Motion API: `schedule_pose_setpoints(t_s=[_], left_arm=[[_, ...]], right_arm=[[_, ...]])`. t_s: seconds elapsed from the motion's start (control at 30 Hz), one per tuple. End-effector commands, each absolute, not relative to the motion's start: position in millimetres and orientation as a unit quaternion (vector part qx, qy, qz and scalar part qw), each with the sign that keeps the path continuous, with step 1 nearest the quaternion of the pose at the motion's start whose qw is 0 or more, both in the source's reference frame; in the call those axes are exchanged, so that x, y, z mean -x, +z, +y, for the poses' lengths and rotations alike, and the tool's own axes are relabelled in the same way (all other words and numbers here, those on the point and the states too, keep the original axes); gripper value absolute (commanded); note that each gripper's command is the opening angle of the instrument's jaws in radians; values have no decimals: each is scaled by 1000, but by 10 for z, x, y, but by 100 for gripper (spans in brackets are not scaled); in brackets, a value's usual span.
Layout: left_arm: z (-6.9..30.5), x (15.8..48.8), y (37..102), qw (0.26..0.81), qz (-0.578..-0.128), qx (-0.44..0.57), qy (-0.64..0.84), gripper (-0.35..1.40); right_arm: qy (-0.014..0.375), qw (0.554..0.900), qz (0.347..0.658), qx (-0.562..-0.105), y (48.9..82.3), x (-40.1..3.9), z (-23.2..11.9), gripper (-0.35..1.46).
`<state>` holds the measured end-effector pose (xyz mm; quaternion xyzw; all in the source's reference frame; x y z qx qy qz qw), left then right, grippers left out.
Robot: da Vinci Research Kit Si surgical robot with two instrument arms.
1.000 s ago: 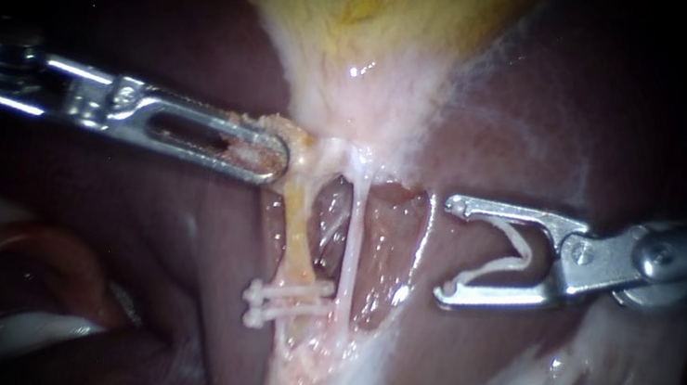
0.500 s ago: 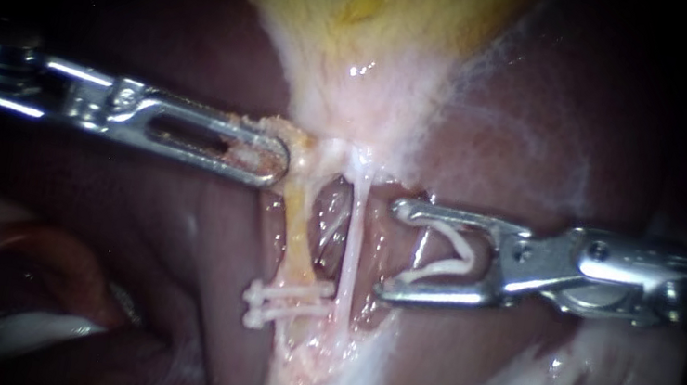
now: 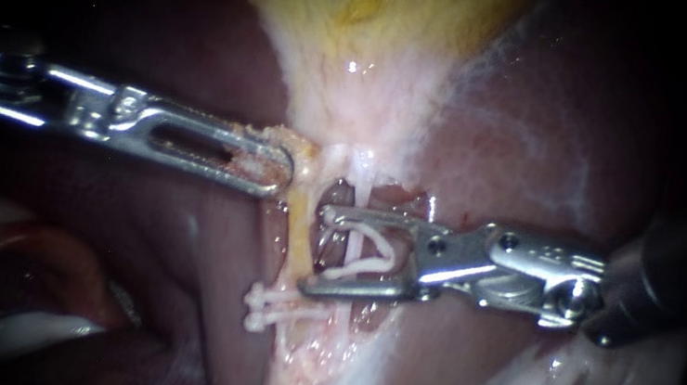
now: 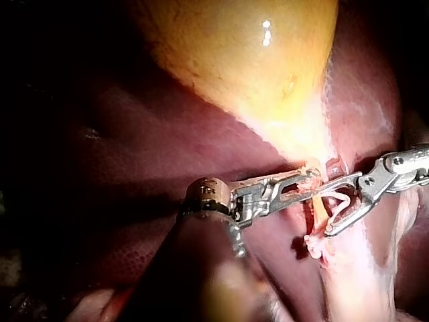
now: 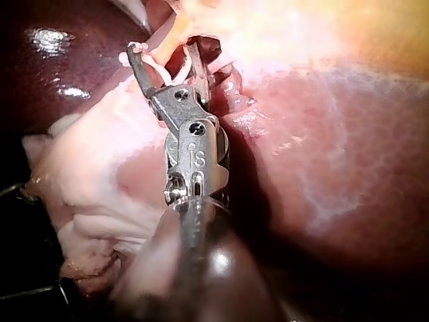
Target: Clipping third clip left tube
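Endoscope view shows the left tube (image 3: 296, 236), a yellowish strand running down from the narrow end of the gallbladder (image 3: 366, 8) across the liver (image 3: 519, 158), lying just off the tips of the right instrument (image 3: 314, 251). That instrument's jaws stand wide apart with an open clip (image 3: 358, 269) seated between them, one white leg against each jaw, so they hold the clip and nothing else. Both jaw tips sit at the near edge of the left tube, one higher along it and one lower. I cannot tell whether they touch it, and the tube is not inside the clip's mouth. The thinner, paler right tube (image 3: 359, 188) crosses the gap between these jaws; whether it lies within the clip or only behind it I cannot tell. Just below the lower jaw tip, two clips (image 3: 281, 304) sit side by side across the left tube. The left instrument (image 3: 283, 172) comes in level, its slotted jaws pressed together on yellowish tissue (image 3: 292, 138) at the top of the left tube, where the gallbladder narrows. Left wrist view has the right instrument's parted jaws just ahead of the left instrument's, with the left tube between the two tips. Right wrist view shows the clip's legs splayed between the jaws, with pale tissue beyond them.
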<state>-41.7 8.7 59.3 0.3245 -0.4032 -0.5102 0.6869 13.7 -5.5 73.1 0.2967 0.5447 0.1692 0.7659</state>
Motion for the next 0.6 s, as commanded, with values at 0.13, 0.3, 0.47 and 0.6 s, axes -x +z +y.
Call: schedule_pose_setpoints(t_s=[0.13, 0.3, 0.47, 0.6], left_arm=[[87, 417, 592, 687, -403, -324, -510, -35], [87, 417, 593, 687, -403, -324, -510, -35], [90, 416, 596, 687, -403, -325, -510, -35], [93, 414, 601, 687, -403, -325, -509, -35]], right_arm=[[174, 758, 548, -309, 734, -149, -54, 48], [194, 729, 569, -327, 733, -157, -48, 47], [207, 705, 583, -347, 733, -165, -44, 46], [207, 689, 591, -365, 732, -166, -38, 42]])
